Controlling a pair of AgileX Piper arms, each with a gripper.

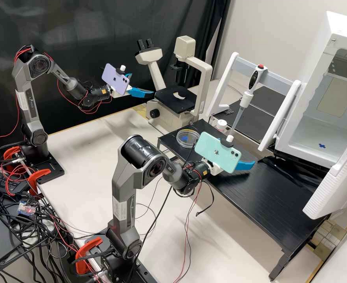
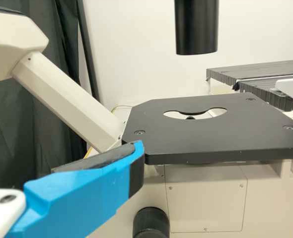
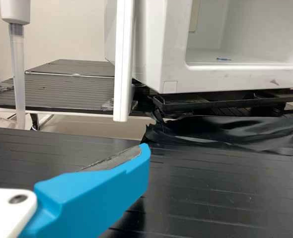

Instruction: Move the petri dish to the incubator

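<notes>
Petri dish point(image 1: 188, 139): rests on black table point(image 1: 260, 200)
Left gripper point(image 1: 142, 92): hangs open near microscope point(image 1: 163, 114)
Right gripper point(image 1: 245, 165): hangs open above table
Incubator point(image 1: 318, 47): stands open

Mostly black, white and cream, with some loud blue
Petri dish point(image 1: 190, 138) is clear with a blue patch point(image 1: 185, 138) showing, surface point(image 1: 267, 208) black with thin lines, incubator point(image 1: 340, 27) white, microscope point(image 1: 205, 80) cream with a black stage point(image 1: 169, 100). Left tool point(image 1: 144, 90) and right tool point(image 1: 246, 165) are bright blue, phones lilac point(image 1: 112, 78) and mint point(image 1: 220, 159), pipette point(image 1: 245, 99) whitish with a red button point(image 1: 261, 66).
</notes>
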